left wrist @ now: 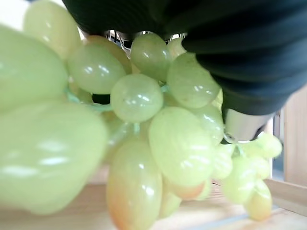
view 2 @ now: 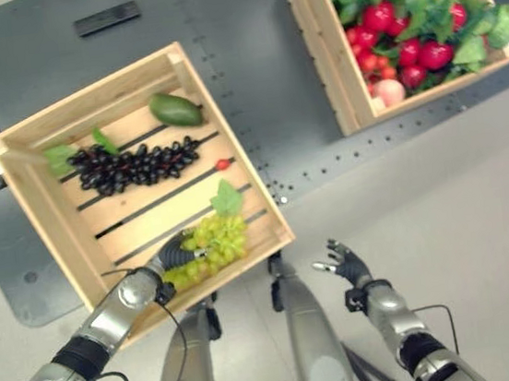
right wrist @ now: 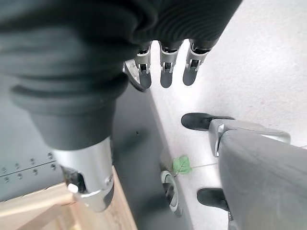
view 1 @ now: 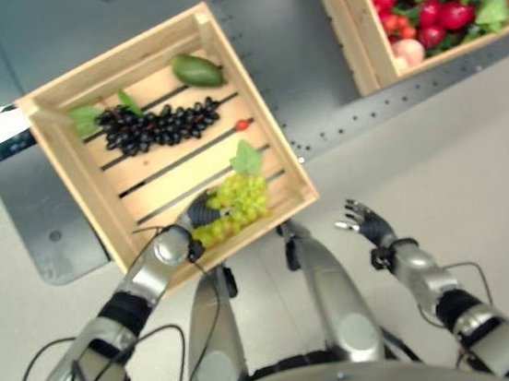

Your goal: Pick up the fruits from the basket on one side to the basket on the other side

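A wooden crate on my left holds a bunch of green grapes with a leaf, in its near corner. My left hand reaches over the crate's near rim and is curled on that bunch. In the left wrist view the green grapes press right up against the palm. Farther back in the same crate lie black grapes, a green avocado and a small red fruit. My right hand hangs open over the floor, its fingers straight and holding nothing.
A second wooden crate at the far right is full of red fruits and green leaves. Both crates stand on a dark grey platform. A loose green leaf lies on the pale floor near the platform's edge.
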Robot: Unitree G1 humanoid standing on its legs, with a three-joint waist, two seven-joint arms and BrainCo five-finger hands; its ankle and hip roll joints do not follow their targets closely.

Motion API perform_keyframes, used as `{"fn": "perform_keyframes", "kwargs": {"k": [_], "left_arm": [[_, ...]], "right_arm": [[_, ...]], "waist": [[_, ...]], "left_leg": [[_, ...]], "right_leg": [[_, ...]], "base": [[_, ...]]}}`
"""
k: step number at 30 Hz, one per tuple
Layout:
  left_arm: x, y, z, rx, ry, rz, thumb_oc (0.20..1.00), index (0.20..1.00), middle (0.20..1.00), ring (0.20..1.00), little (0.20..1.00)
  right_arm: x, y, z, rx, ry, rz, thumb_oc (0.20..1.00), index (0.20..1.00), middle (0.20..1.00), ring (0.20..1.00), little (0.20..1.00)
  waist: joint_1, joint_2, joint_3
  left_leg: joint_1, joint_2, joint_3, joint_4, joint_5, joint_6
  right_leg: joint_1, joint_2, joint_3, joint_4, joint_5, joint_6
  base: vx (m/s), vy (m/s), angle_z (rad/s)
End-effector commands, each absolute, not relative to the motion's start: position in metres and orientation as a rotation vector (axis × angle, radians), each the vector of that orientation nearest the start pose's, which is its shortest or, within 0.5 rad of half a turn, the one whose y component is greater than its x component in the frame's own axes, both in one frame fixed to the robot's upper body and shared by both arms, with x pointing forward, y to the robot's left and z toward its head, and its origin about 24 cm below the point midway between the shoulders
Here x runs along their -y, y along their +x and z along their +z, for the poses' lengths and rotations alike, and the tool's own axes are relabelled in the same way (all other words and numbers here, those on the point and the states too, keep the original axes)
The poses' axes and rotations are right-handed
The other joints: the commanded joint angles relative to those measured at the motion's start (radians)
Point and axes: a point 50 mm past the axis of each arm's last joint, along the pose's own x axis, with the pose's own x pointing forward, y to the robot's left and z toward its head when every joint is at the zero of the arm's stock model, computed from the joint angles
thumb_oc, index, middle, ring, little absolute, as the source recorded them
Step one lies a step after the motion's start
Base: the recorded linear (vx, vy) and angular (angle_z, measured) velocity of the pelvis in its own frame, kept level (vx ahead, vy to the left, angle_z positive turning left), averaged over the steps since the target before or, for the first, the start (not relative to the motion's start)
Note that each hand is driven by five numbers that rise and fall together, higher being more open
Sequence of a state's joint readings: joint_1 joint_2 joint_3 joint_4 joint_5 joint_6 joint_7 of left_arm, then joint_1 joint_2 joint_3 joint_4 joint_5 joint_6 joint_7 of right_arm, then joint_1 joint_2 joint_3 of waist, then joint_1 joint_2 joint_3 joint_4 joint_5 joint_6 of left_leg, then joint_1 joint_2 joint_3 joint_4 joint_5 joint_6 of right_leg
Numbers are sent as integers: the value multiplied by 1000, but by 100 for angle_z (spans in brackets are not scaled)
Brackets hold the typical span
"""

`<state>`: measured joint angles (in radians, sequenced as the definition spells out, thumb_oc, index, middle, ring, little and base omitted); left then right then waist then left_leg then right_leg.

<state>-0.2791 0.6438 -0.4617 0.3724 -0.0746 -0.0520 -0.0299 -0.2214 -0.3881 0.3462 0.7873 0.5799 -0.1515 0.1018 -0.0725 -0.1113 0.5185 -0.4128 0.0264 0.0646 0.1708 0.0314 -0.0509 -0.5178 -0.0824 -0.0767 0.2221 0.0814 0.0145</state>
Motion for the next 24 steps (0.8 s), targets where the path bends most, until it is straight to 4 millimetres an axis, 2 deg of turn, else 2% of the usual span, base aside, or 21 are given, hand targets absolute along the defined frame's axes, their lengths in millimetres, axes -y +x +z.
{"fn": "perform_keyframes", "kwargs": {"k": [1,5,11,24], "left_arm": [[-199,280,46,-53,500,-371,200,200,200,200,200],[-211,265,49,-57,406,-361,200,200,200,200,200],[-220,254,47,-72,331,-345,200,200,200,200,200],[-223,247,48,-60,221,-317,200,200,200,200,200]], "right_arm": [[242,238,-54,-462,-4,63,1000,1000,1000,1000,1000],[250,234,-55,-475,-17,56,1000,1000,1000,1000,1000],[256,231,-57,-495,-25,46,1000,1000,1000,1000,1000],[259,225,-62,-520,-39,46,1000,1000,1000,1000,1000]], "waist": [[1,46,-43],[11,55,-63],[19,64,-86],[33,65,-132]], "left_leg": [[-25,-44,-15,35,-61,50],[3,-50,-22,24,-61,51],[30,-54,-29,12,-57,52],[56,-54,-53,-20,-46,52]], "right_leg": [[27,28,-56,15,-50,34],[56,23,-63,12,-55,37],[82,19,-70,10,-62,40],[102,15,-89,9,-74,41]], "base": [[39,13,11],[38,17,10],[16,16,5],[12,2,6]]}}
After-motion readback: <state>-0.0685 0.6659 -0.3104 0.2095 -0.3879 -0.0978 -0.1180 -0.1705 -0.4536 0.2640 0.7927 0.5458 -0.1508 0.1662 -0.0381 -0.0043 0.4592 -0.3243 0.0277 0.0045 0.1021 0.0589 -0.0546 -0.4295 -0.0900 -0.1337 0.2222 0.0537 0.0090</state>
